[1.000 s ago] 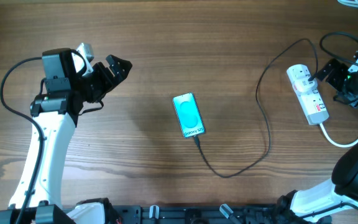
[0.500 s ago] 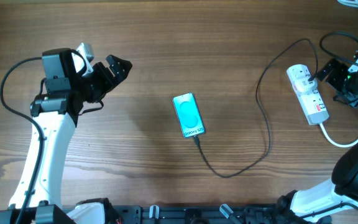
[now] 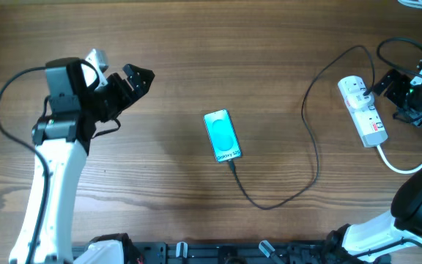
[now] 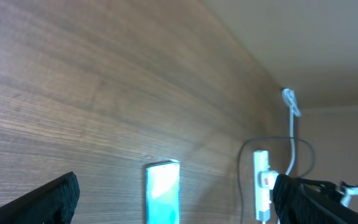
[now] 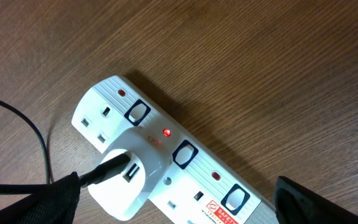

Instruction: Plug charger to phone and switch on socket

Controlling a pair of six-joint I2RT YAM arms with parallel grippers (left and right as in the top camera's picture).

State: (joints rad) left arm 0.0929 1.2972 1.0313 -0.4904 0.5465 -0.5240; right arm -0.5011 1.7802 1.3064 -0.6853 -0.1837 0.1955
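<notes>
Left gripper (image 3: pixel 133 81) is moving at far left, jaws spread wide, nothing held and nothing touched, well apart from everything. Phone (image 3: pixel 220 136) lies flat mid-table, screen up, long axis roughly toward and away from the robot. Charger (image 3: pixel 316 163) meets the phone's near end and looks seated, though too small to confirm, then loops right and up to the socket (image 3: pixel 368 121) at far right. The socket's long axis runs on a diagonal, far-left to near-right. Right gripper (image 3: pixel 389 92) is just beside it on the right, clearly the nearer arm, jaws wide apart, empty, not touching the strip. Wrist view: white plug (image 5: pixel 132 174) sits in the middle outlet, its rocker switch (image 5: pixel 184 154) just beside it, with one lamp (image 5: pixel 166 132) glowing red, so it may already be on
</notes>
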